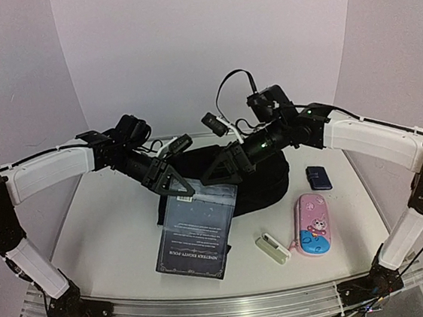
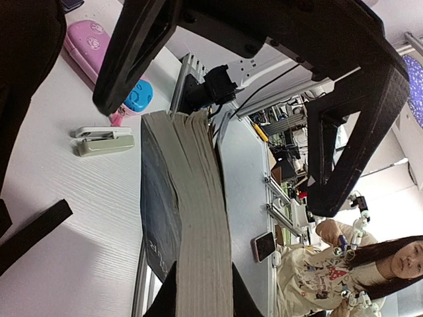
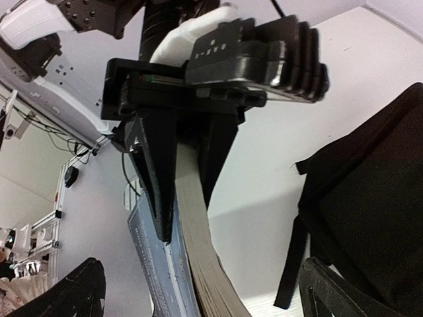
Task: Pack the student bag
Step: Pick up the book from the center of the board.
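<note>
The student bag (image 1: 255,176) is a black backpack lying at the middle back of the table, also seen in the right wrist view (image 3: 377,198). A dark blue book (image 1: 196,232) slopes from the bag's front edge toward the table's front. My left gripper (image 1: 171,180) is shut on the book's far end, with the grey page edge (image 2: 198,218) pinched between its fingers (image 2: 201,290). My right gripper (image 1: 222,169) hangs just right of that, over the bag. Its jaws stand wide open (image 3: 205,297) on either side of the book without touching it.
A pink cartoon pencil case (image 1: 314,224) and a small pale stapler-like item (image 1: 272,247) lie at the front right. A small dark blue case (image 1: 319,177) sits right of the bag. A loose bag strap (image 2: 33,234) trails on the table.
</note>
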